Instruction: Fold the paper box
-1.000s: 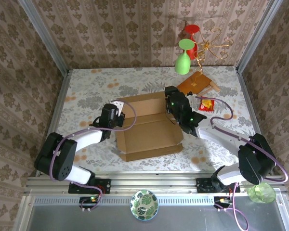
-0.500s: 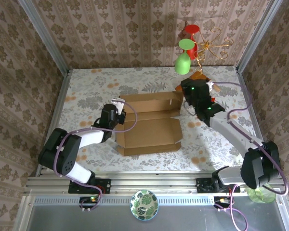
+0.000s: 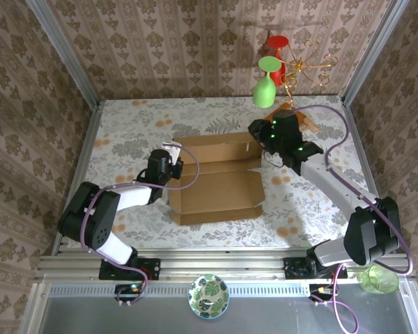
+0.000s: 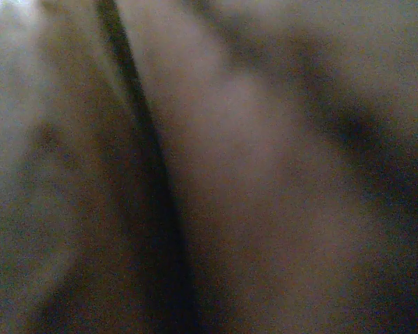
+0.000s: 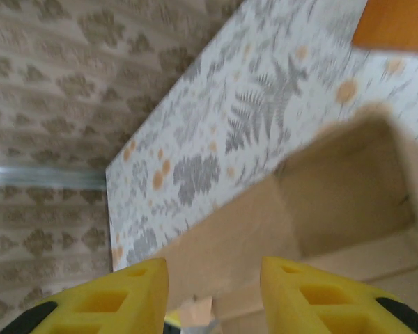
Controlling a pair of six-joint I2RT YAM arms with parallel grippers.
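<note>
The left gripper (image 3: 171,150) is seen closed at the left wall of the paper box (image 3: 216,189); the right gripper (image 5: 214,275) is positioned partly open above its far right corner.

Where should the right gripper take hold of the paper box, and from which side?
Probably the raised far panel of the paper box, near its right end, coming from above with one finger on either side. That panel's top edge stands free and thin, and the open right gripper hovers over that corner.
</note>
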